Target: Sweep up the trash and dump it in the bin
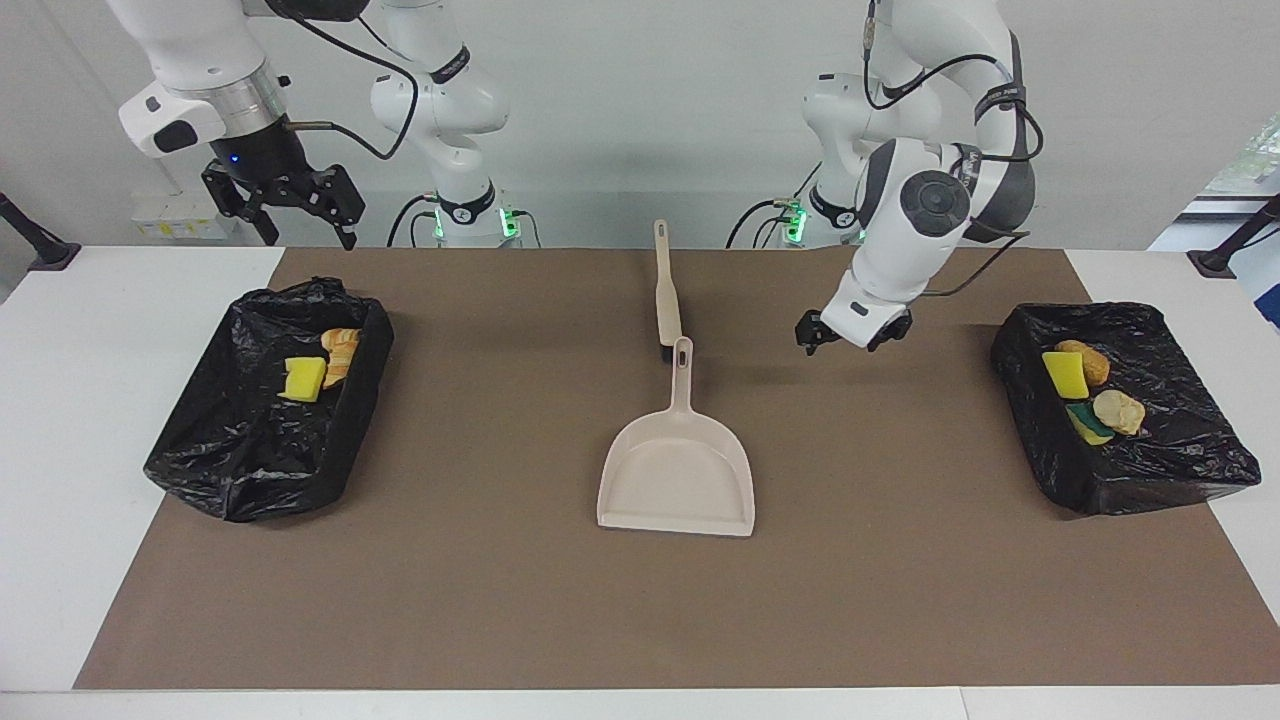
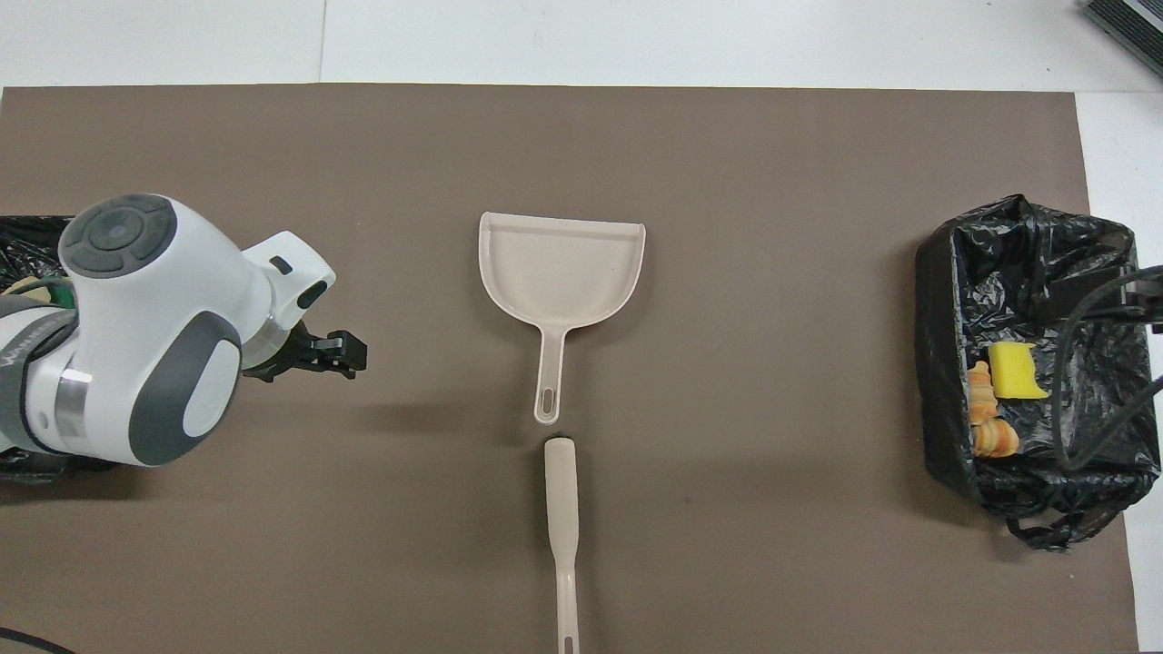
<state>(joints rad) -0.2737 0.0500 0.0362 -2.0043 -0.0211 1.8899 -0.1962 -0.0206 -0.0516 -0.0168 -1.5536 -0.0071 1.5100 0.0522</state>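
A beige dustpan [image 1: 676,470] [image 2: 561,272] lies flat mid-mat, handle toward the robots. A beige brush [image 1: 665,285] [image 2: 563,509] lies just nearer the robots, in line with that handle. My left gripper [image 1: 850,340] [image 2: 341,356] hangs open and empty over bare mat, between the dustpan and the bin [image 1: 1150,480] at the left arm's end. That bin holds trash: a yellow sponge [image 1: 1063,373], bread [image 1: 1085,360], a cream lump [image 1: 1118,410]. The other bin [image 1: 240,470] [image 2: 936,363] holds a yellow sponge [image 1: 303,378] [image 2: 1010,371] and bread [image 1: 340,350]. My right gripper [image 1: 300,225] waits open, raised near it.
A brown mat [image 1: 900,600] covers most of the white table [image 1: 60,450]. No scraps show on the mat. In the overhead view the left arm's body [image 2: 136,336] hides most of the bin at its end.
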